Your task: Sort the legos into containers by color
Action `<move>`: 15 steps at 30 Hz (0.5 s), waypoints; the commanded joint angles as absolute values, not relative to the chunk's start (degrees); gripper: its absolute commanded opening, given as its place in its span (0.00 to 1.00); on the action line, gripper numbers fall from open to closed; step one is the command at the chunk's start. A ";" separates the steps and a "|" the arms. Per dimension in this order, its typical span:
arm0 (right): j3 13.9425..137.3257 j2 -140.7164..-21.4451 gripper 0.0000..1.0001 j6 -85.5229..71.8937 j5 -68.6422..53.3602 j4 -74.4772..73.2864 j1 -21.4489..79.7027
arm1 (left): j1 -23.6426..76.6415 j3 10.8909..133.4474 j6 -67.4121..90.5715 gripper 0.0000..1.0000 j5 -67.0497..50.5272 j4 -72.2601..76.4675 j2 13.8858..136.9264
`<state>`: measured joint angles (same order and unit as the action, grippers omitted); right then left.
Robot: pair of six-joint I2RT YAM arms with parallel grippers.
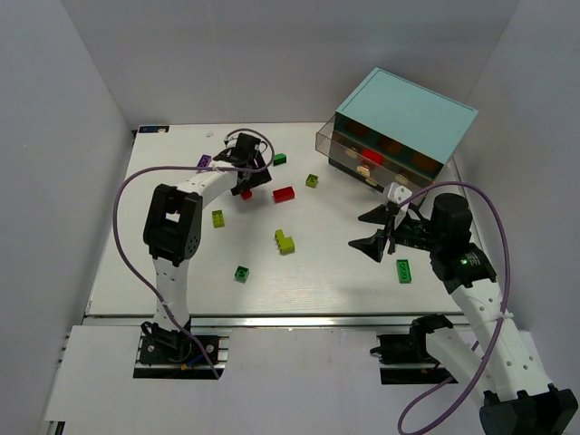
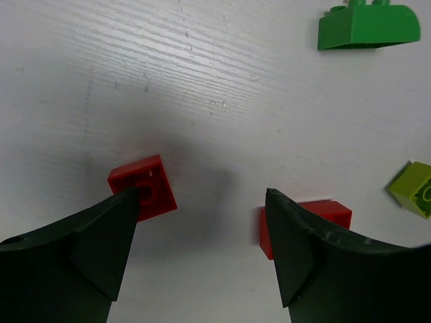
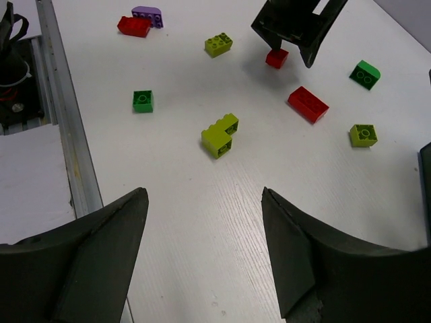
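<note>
Left end effector (image 2: pixel 202 202): jaws wide, gripping nothing. It sits low over the desk (image 1: pixel 326 281) with a small red lego (image 2: pixel 143 188) at the tip of one finger (image 2: pixel 101 242); whether they touch cannot be told.
Right end effector (image 3: pixel 203 195): jaws wide and empty, above bare desk near the cabinet (image 1: pixel 408 109).
Legos: loose on the desk in red, dark green, lime and purple, spread over the left and middle. One dark green lego (image 1: pixel 403 270) lies apart, near the right arm (image 1: pixel 471 290).
Containers: smoky-brown drawers (image 1: pixel 349 145) in the cabinet with the light-blue top, at the desk's far right corner.
Left wrist: a longer red lego (image 2: pixel 316 214), half hidden behind the other finger.
Right wrist only: a red lego (image 3: pixel 133 25) touching the purple lego (image 3: pixel 148 15) — the top view shows only the purple one there.
Right wrist also: the left end effector seen from outside, the small red lego at the tip of one finger.
</note>
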<state>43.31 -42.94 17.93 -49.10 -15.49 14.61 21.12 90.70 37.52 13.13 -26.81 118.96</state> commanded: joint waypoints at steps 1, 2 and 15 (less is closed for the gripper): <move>44.82 -42.54 0.74 16.79 -47.91 -13.10 14.41 | 20.31 93.95 40.25 0.84 14.85 -30.67 119.35; 44.74 -42.37 0.74 16.87 -47.20 -13.10 14.33 | 20.30 93.87 40.43 0.84 15.46 -30.93 119.53; 44.21 -43.15 0.74 16.26 -46.05 -12.39 14.41 | 19.16 89.56 40.08 0.81 16.79 -28.48 119.00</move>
<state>43.31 -43.03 16.86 -46.41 -14.81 14.59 19.57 90.54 39.72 15.73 -29.04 120.66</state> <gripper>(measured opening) 0.738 0.816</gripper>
